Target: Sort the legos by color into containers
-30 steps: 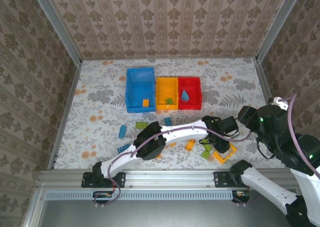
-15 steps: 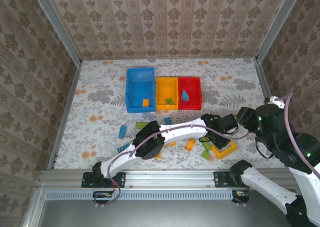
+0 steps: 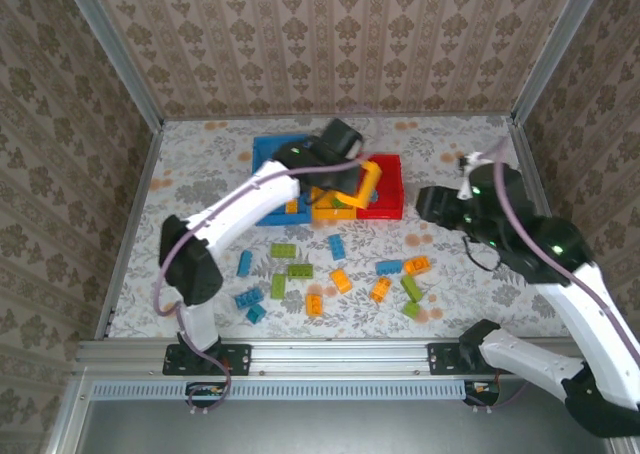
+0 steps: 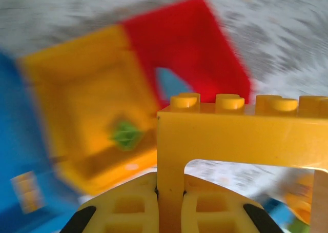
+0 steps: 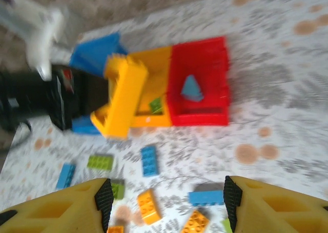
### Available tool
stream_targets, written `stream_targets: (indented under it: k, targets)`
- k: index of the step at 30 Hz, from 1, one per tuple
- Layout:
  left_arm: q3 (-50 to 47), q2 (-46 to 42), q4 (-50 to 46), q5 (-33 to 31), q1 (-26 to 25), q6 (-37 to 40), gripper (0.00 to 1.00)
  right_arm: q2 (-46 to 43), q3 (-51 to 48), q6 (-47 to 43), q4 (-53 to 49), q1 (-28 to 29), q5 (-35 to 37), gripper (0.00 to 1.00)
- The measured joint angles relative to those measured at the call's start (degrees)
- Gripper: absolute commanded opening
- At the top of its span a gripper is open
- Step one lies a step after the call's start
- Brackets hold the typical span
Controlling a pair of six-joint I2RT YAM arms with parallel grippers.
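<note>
Yellow frame is clamped, tilted, in the left gripper. It hangs in the air over the seam between the yellow bin and the red bin.

Step in hand: delivering the frame to the blue bin.

Next move, as I judge it: shift toward 9 o'clock to clear the yellow bin, lower, then release.

Left arm reaches far toward 12 o'clock with the wrist pitched down.

Right gripper is spread with nothing in it, hovering at 3 o'clock of the red bin.

Loose bricks lie at 6 o'clock of the bins.

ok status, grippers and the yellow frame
Left gripper shut on yellow frame, held up at yellow bin. Right gripper open, empty. Green brick sits in that bin.
</note>
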Motion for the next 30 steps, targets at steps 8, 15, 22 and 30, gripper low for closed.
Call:
stream_targets:
  k: [8,15,22,30]
  targets:
    - [-1.9,0.7,-2.9,-5.4,14.5,-0.3,0.03,17.5,-1.3,-4.2,17.3,10.5,-7.0,0.64]
    - [6.6,12.1,-4.2,-9.4,18.9,-2.1,0.01,29.6,3.0,-6.2,26.4,11.8,-8.0,0.64]
    - [13.8,20.6,-5.7,-10.8,20.0,-2.7,0.01,34.6,6.3,-6.9,28.9,11.8,-8.0,0.64]
    - [14.6,24.2,-5.2,-9.9,22.3,-3.1,0.04,35.3,6.3,-7.3,29.7,11.7,-8.1,0.64]
